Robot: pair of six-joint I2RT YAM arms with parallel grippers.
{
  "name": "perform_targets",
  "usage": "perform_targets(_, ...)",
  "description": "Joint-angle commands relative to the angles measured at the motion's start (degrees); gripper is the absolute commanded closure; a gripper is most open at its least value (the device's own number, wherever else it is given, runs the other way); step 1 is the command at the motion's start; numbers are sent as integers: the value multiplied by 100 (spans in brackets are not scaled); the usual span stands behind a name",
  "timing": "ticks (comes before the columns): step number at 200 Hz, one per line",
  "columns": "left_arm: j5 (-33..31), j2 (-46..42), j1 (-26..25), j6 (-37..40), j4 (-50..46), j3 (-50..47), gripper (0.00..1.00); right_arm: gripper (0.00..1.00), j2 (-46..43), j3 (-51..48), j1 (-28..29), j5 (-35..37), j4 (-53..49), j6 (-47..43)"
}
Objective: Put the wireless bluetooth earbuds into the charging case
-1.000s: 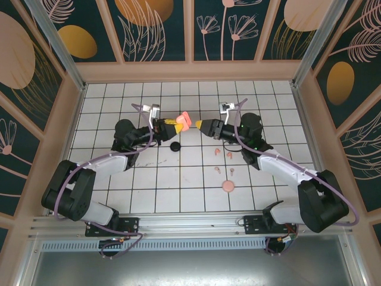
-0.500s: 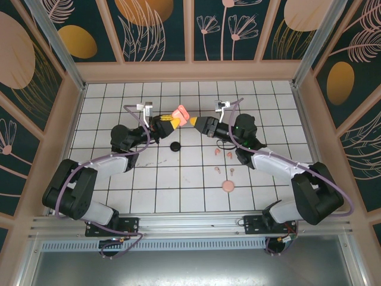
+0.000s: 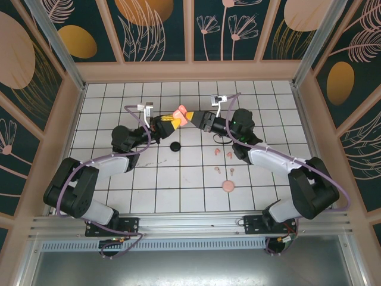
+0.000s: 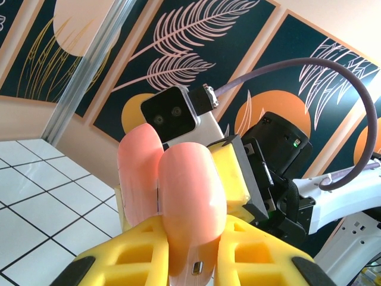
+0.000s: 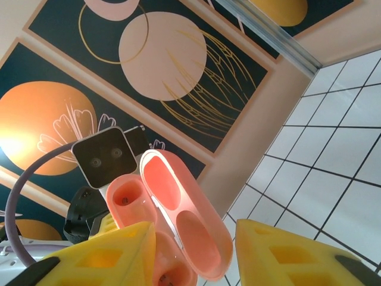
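The pink charging case (image 3: 181,112) hangs above the tiles with its lid open, and my left gripper (image 3: 172,121) is shut on its body. In the left wrist view the yellow fingers (image 4: 128,253) clamp the case (image 4: 186,190) from both sides. My right gripper (image 3: 196,119) is open right up against the case; in its wrist view the lid (image 5: 178,205) stands between its spread yellow fingers (image 5: 280,250), and an empty socket (image 5: 126,199) shows. Several pale pink earbuds (image 3: 228,155) lie on the tiles below the right arm. No black earbuds can be made out.
A round black case (image 3: 175,146) lies on the tiles under the two grippers. A round pink case (image 3: 227,186) lies nearer the front, right of centre. Patterned walls (image 3: 190,36) enclose the tiled floor on three sides.
My right gripper has moved left until its open fingers flank the case lid. The left gripper lifted the case slightly toward the back and holds it there.
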Motion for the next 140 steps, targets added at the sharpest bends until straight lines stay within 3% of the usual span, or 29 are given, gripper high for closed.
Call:
perform_targets(1,-28,36,-22,-76,351,13,100,62,97,242,69,-144,306,-7)
perform_targets(135,-163,140,-128,-16,166,82,100,93,20,366,76,-188,114,-134)
perform_targets(140,-204,142,-128,-10,125,81,94,95,7,397,68,-188,84,-162)
